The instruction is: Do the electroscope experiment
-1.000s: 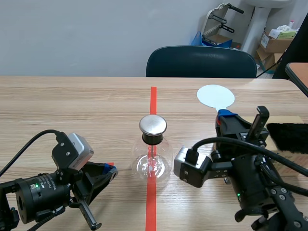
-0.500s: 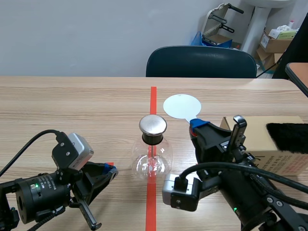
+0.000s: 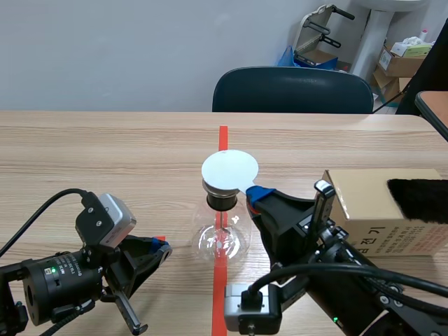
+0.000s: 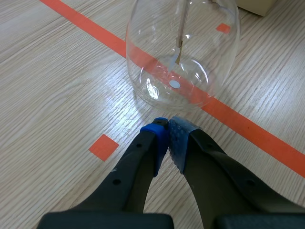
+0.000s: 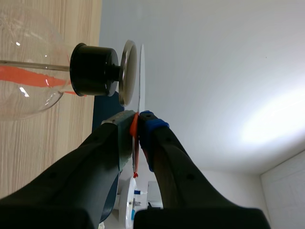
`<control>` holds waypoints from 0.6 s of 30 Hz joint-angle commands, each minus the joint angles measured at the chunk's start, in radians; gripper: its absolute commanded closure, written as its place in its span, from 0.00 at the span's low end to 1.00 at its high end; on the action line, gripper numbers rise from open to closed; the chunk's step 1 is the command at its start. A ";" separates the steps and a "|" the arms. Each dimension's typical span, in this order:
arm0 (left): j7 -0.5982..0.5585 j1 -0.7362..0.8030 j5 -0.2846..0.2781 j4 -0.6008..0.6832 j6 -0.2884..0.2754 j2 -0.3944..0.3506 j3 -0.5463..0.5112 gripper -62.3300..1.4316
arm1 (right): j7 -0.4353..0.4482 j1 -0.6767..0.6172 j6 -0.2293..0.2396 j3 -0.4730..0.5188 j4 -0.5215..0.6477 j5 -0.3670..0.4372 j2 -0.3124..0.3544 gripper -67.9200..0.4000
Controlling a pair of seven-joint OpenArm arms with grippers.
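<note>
A brown cardboard box [image 3: 371, 210] sits on the table [image 3: 105, 154] behind the right arm, with a black furry thing [image 3: 418, 199] on top. The box has dark letters on its side, but the arm hides part of them and I cannot read them. A dark chair [image 3: 292, 89] stands past the far edge of the table. The electroscope [image 3: 222, 234], a round glass bottle, stands in the middle on the red tape line [image 3: 222, 136]. The right gripper [image 3: 257, 192] pinches the thin stem of a white disc [image 3: 229, 170] and holds it over the bottle's top, hiding most of the metal cap in the scene view. The right wrist view shows this from the side. The disc is just beside the metal cap [image 5: 127, 71], which sits on the black stopper [image 5: 94, 69]. I cannot tell if they touch. The left gripper [image 4: 167, 125] is low near the bottle, its fingers pressed together on nothing. Its view shows the thin rod [image 4: 182, 24] inside the glass.
</note>
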 commanded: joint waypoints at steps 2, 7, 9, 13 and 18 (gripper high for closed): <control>-0.010 -0.005 -0.006 0.011 -0.003 0.002 0.003 0.95 | 0.017 0.013 -0.015 0.007 0.015 0.000 0.008 0.98; -0.010 -0.006 -0.006 0.011 -0.003 0.002 0.003 0.95 | 0.027 0.013 -0.015 0.007 0.015 0.000 0.008 0.98; -0.010 -0.006 -0.006 0.011 -0.003 0.002 0.003 0.95 | 0.027 0.013 -0.015 0.007 0.015 0.000 0.008 0.98; -0.010 -0.006 -0.006 0.011 -0.003 0.002 0.003 0.95 | 0.027 0.013 -0.015 0.007 0.015 0.000 0.008 0.98; -0.010 -0.006 -0.006 0.011 -0.003 0.002 0.003 0.95 | 0.027 0.013 -0.015 0.007 0.015 0.000 0.008 0.98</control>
